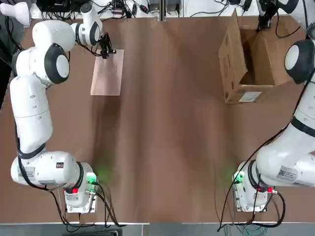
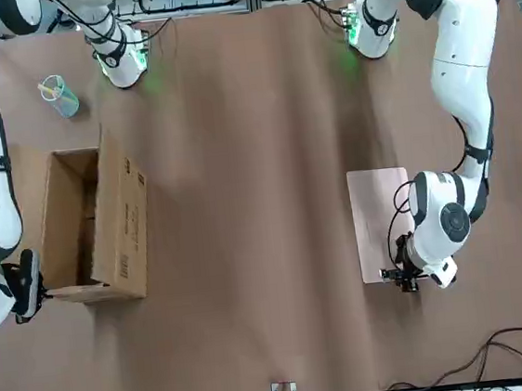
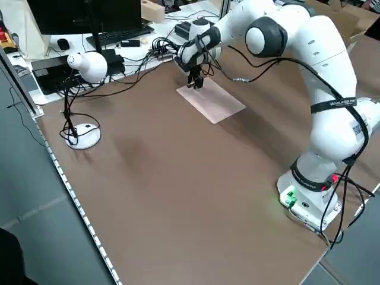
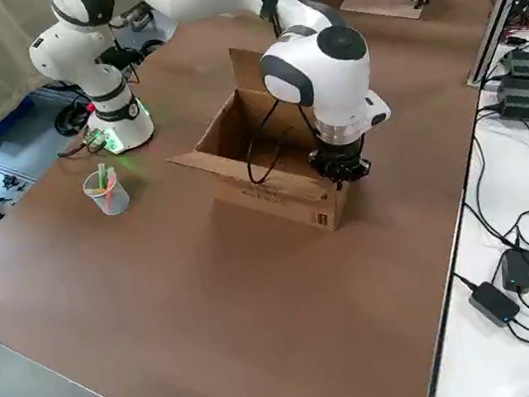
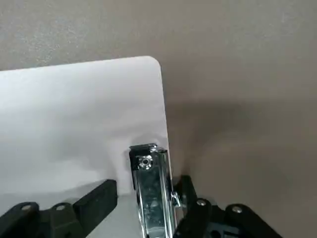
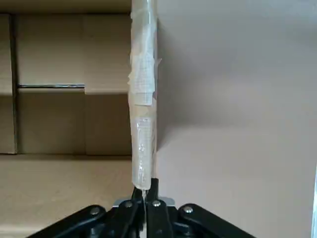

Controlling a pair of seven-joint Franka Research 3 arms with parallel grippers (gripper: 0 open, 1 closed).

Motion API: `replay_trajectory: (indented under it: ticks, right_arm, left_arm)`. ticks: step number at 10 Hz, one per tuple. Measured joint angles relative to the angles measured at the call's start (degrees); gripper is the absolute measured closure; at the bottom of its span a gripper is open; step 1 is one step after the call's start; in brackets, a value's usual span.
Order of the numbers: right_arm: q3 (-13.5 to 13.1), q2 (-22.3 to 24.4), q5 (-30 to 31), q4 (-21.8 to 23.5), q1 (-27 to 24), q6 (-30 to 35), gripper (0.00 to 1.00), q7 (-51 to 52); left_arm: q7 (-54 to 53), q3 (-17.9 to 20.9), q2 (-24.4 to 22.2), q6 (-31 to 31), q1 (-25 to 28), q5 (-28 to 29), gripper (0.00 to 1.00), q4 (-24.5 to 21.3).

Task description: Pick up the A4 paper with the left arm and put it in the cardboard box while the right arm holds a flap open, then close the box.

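Note:
The A4 paper [image 1: 107,76] lies flat at the far left of the table, its metal clip [image 5: 150,183] on the far short edge. My left gripper [image 1: 105,50] stands over that edge, open, one finger [image 5: 96,198] on either side of the clip with a gap showing. The cardboard box [image 1: 231,59] stands open at the far right, one long flap upright. My right gripper [image 6: 143,196] is shut on the taped edge of a box flap [image 6: 142,114], at the box's far side [image 2: 29,283].
A clear plastic cup [image 2: 59,95] with small items stands near the right arm's base. A white desk lamp [image 3: 83,65] and cables sit on the table's far left corner. Open brown tabletop [image 1: 167,137] lies between paper and box.

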State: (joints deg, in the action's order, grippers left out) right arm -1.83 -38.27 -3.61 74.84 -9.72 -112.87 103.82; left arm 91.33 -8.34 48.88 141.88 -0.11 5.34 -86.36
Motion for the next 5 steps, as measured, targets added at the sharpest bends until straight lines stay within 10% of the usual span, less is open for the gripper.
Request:
replay_trajectory:
  ticks: [5]
  right_arm:
    - [0.4,0.7,0.0,-0.2,5.3,3.1,0.96,-7.3]
  left_arm:
    - [0.0,0.0,0.1,0.4,-0.1,0.0,0.67,0.5]
